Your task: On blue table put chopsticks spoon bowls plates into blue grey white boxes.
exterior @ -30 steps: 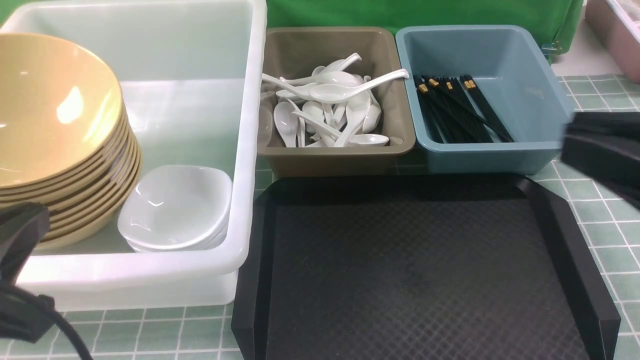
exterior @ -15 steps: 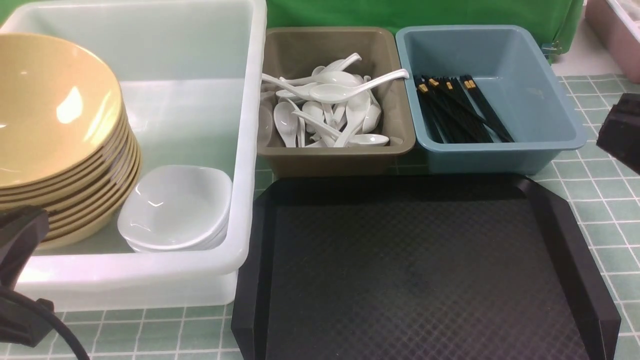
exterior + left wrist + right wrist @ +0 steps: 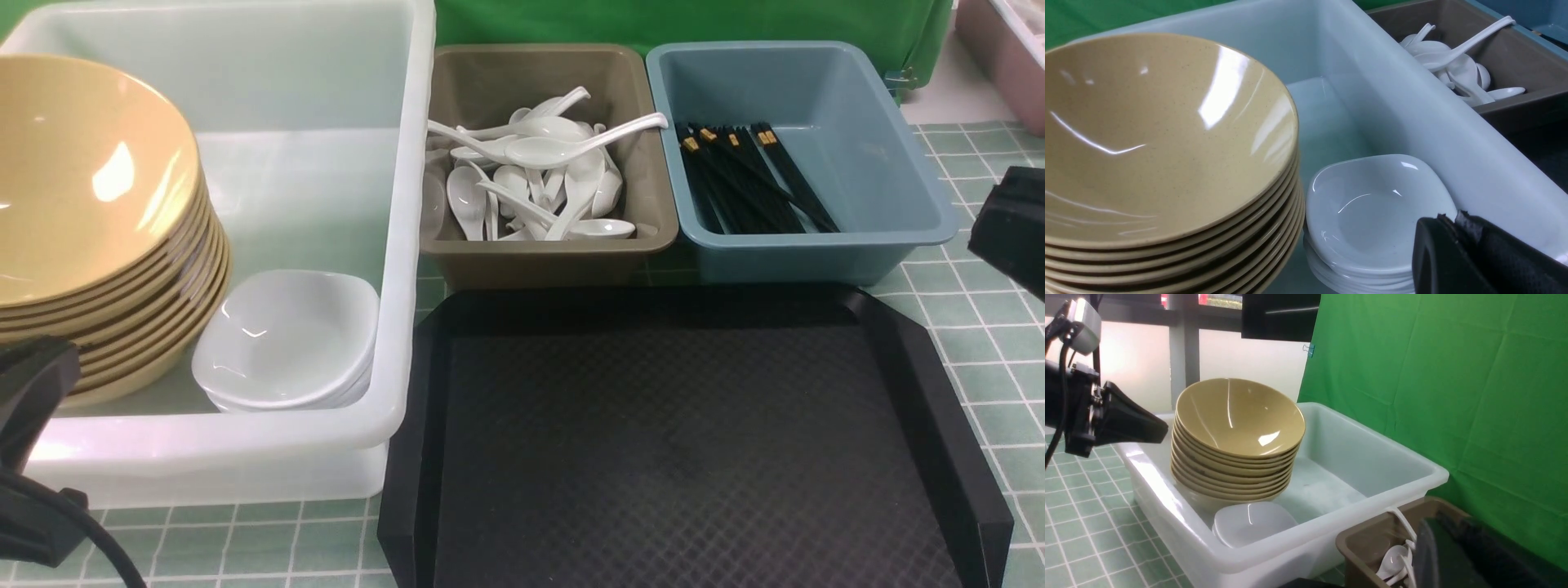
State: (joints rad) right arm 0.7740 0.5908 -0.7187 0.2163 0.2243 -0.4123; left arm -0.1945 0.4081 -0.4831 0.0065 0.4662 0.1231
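1. Jaws of the left gripper (image 3: 1457, 228) are pressed together with nothing between them; the tip hangs over the near rim of the white box (image 3: 408, 204)
2. Right gripper (image 3: 1012, 229) shows only as a dark block at the frame edge, and I cannot tell how its jaws stand or whether they hold anything
3. To the right of the left jaws sits a stack of white plates (image 3: 1376, 212), inside the white box and against its right wall
4. Touching the plates, just beyond the left jaws, stands a tall stack of tan bowls (image 3: 90, 220) in the same box
5. Spoons (image 3: 539, 171) lie heaped in the grey box (image 3: 645, 237), between the two grippers
6. Chopsticks (image 3: 743, 180) lie in the blue box (image 3: 898, 163), near the right gripper and to its left
7. Black tray (image 3: 678, 457) lies between the two grippers, in front of the grey and blue boxes, on the green checked cloth (image 3: 971, 327)
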